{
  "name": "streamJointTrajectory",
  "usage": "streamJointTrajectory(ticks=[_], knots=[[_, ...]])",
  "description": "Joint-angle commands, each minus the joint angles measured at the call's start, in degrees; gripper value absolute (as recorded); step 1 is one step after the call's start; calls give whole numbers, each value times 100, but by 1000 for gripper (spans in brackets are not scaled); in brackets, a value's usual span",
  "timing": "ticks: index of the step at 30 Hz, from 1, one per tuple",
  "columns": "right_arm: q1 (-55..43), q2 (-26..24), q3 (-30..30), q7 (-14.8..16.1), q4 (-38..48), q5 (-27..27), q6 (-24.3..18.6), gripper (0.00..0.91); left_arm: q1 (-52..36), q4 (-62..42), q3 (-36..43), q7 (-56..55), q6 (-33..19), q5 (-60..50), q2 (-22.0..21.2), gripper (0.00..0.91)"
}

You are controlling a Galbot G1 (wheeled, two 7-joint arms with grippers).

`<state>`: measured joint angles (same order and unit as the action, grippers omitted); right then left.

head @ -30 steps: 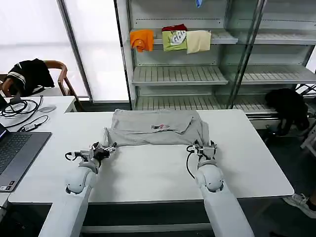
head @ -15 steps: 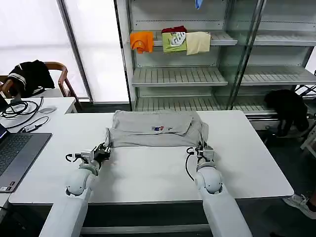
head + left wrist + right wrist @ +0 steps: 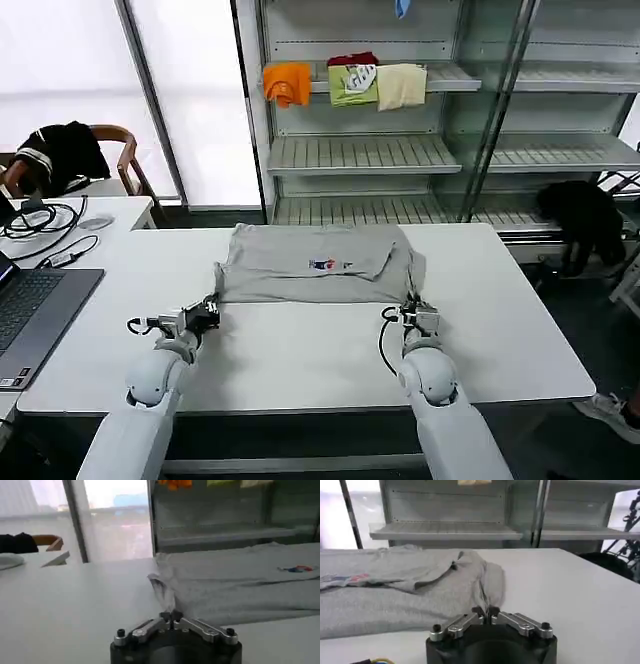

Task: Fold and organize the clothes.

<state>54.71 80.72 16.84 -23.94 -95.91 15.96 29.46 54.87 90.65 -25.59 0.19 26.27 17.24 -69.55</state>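
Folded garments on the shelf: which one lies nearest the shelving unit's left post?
The orange garment, leftmost on the shelf; the green and cream ones sit further right.

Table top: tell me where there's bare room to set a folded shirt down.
The white table is bare between the grey shirt and its near edge, and on the strip right of the shirt. The far middle is taken by the shirt, with the left hand and right hand shut on its near corners. The laptop and cables crowd the side desk.

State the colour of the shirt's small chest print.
Multicoloured: the print on the light grey shirt shows red and blue marks, clearest in the head view.
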Motion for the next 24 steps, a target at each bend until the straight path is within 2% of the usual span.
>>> streamJointTrajectory(ticks=[1,12,19,24], knots=[[658,-52,35,-73,-1043,15,14,0,831,1259,-81,-23,-19,103,135,10],[1419,-226,107,-294,-2126,2,238,0,1597,2157,-291,-108,60,262,292,10],[2006,-283,220,-353,-2524,4,242,0,2229,2391,-438,-104,30,241,366,10],[2413,-378,173,-366,-2577,-14,162,0,2608,2541,-458,-93,-7,212,246,10]])
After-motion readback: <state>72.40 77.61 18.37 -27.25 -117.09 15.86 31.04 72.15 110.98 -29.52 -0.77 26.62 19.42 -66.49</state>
